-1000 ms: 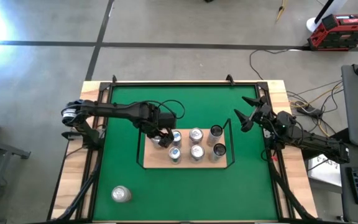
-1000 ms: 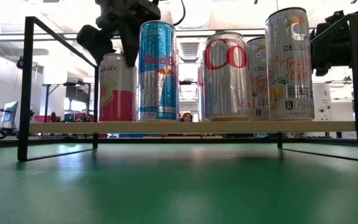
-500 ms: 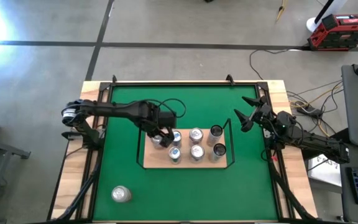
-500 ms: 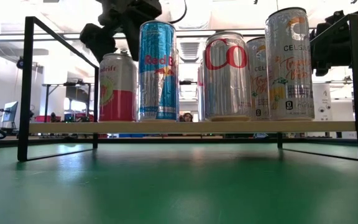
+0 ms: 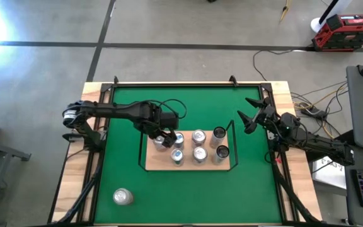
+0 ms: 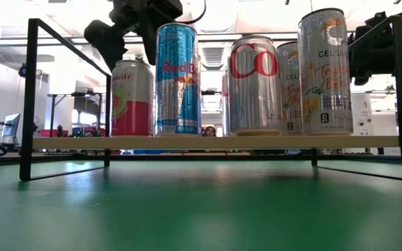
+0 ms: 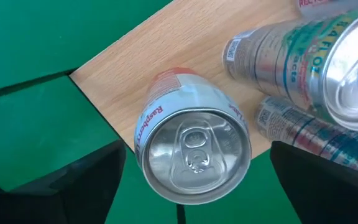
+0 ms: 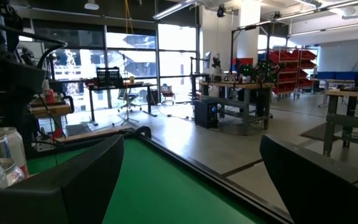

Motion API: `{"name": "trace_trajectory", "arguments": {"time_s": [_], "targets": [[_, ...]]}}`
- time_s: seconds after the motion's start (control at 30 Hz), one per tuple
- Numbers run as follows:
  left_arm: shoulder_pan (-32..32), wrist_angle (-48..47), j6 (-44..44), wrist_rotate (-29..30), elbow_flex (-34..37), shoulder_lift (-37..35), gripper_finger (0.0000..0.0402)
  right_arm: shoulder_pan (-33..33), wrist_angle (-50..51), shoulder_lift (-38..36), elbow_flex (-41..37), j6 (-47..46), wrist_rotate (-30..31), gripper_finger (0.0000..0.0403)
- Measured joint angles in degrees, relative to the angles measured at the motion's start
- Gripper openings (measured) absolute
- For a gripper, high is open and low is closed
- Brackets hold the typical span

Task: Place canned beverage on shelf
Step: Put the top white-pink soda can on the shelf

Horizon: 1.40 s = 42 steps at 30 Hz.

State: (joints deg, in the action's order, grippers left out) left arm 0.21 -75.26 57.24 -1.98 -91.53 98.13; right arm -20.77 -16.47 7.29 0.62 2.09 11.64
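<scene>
The left gripper point(image 5: 161, 136), jaws spread wide, partly hides the upright red-and-silver raspberry can point(image 7: 192, 151) on the light-wood wire-railed shelf point(image 5: 157, 162); the right gripper point(image 5: 247, 120), off that shelf's side, also gapes.

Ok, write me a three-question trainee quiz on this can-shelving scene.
1. True or false: the left gripper hovers over the raspberry can with its jaws open.
2. Where is the lone can that is not on the shelf? A: on the green tabletop, on the left arm's side. B: in a gripper. C: on the floor.
3. Which gripper sits outside the shelf's rail, holding nothing?
Key: 1 true; 2 A; 3 the right gripper.
</scene>
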Motion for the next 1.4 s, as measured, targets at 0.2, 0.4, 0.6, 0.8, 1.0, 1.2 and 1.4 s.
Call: {"name": "trace_trajectory", "arguments": {"time_s": [0.2, 0.4, 0.6, 0.8, 1.0, 1.2, 1.4], "targets": [[-0.1, 0.0, 2.7, 0.8, 0.2, 0.4, 0.0340, 0.0, 0.0, 0.0, 0.0, -0.1, 0.0, 0.0368], [-0.2, -0.6, 3.3, 0.6, -0.1, 2.7, 0.0287, 0.0, 0.0, 0.0, 0.0, -0.1, 0.0, 0.0368], [-0.2, -0.6, 5.1, 0.4, 0.0, 2.7, 0.0274, 0.0, 0.0, 0.0, 0.0, 0.0, 0.0, 0.0368], [-0.2, -0.9, 11.9, 0.4, 0.2, 2.0, 0.0293, 0.0, 0.0, 0.0, 0.0, 0.0, 0.0, 0.0368], [-0.2, -1.4, 16.2, 0.3, 0.2, 1.9, 0.0295, 0.0, 0.0, 0.0, 0.0, -0.1, 0.0, 0.0368], [-0.2, -2.0, 18.8, 0.3, -0.4, 1.9, 0.0296, 0.0, 0.0, 0.0, 0.0, -0.1, 0.0, 0.0368], [-0.2, -2.1, 19.2, 0.3, -0.5, 1.9, 0.0297, 0.0, 0.0, 0.0, 0.0, 0.0, 0.0, 0.0368]]}}
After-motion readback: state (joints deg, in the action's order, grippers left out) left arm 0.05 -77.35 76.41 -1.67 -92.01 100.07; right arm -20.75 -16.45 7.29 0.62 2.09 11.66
